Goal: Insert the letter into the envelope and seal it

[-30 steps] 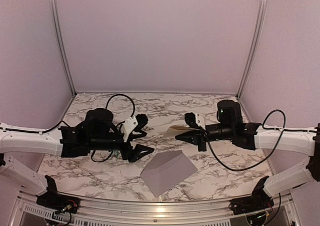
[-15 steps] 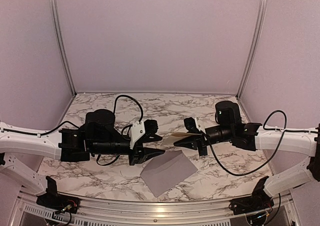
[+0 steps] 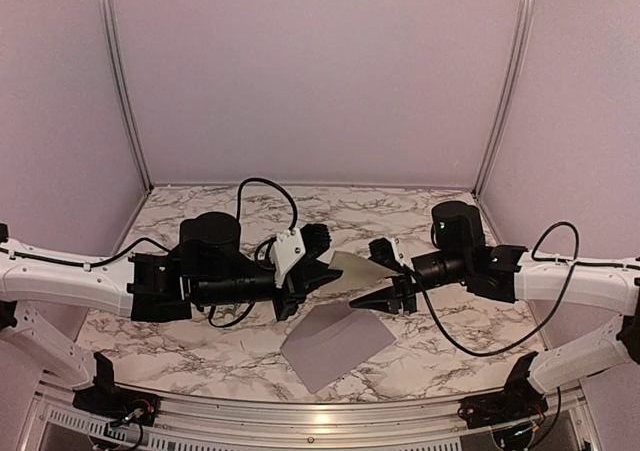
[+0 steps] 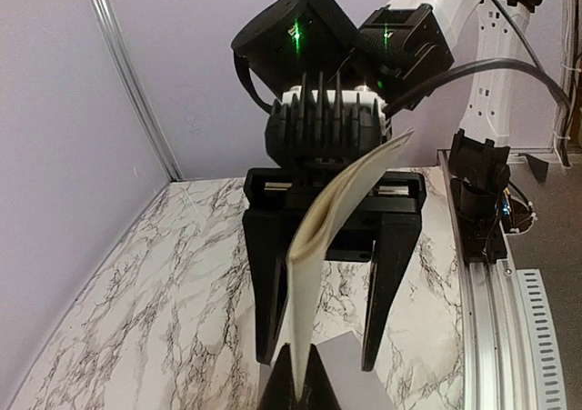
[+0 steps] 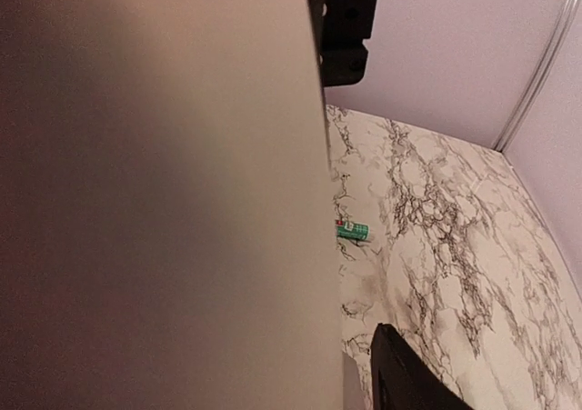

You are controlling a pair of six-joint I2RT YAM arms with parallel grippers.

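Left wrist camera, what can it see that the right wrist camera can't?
Only the left wrist view shows the right gripper head-on with its fingers spread wide. It also shows the right arm behind it and the metal rail along the table edge. Only the right wrist view shows the little green-white tube lying on the table. Both show the letter, a thin curved edge in the left view and a big tan sheet filling most of the right view. Both also show the marble table and the purple wall.
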